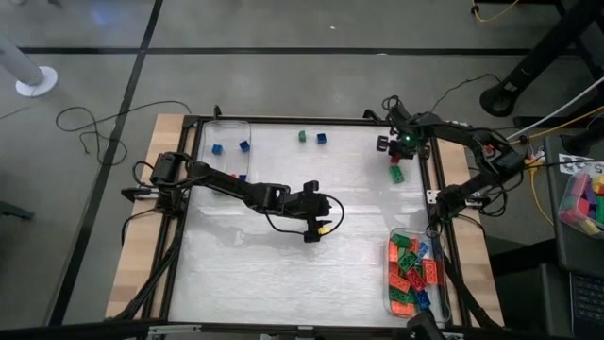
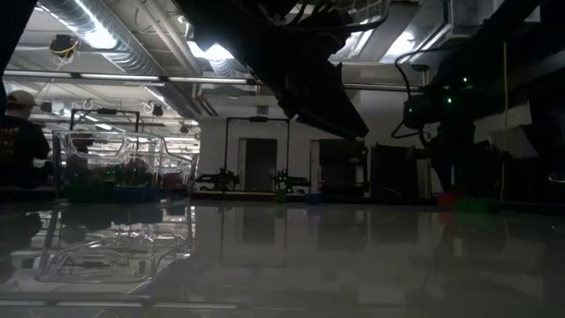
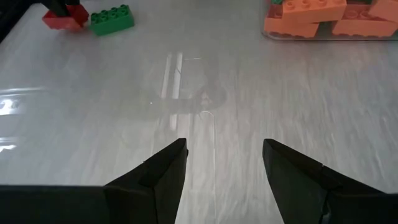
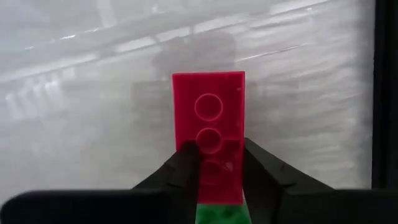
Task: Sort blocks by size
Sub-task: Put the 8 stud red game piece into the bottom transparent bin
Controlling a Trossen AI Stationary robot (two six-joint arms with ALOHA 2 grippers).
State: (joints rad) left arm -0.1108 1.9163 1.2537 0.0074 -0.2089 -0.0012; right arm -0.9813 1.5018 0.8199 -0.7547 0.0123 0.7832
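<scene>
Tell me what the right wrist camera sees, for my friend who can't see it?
The right gripper has its two dark fingers closed on a long red studded plastic brick, just over the shiny pale table. A bit of green brick shows below the red one, between the fingers.

high view looks straight down on the whole tabletop (image 1: 283, 255) and both arms; low view sits at tabletop height, facing level across into the room; left wrist view looks forward, close above the surface, sharing the red brick (image 3: 67, 17) and green brick (image 3: 112, 18) with the right wrist view, which looks down very close.
</scene>
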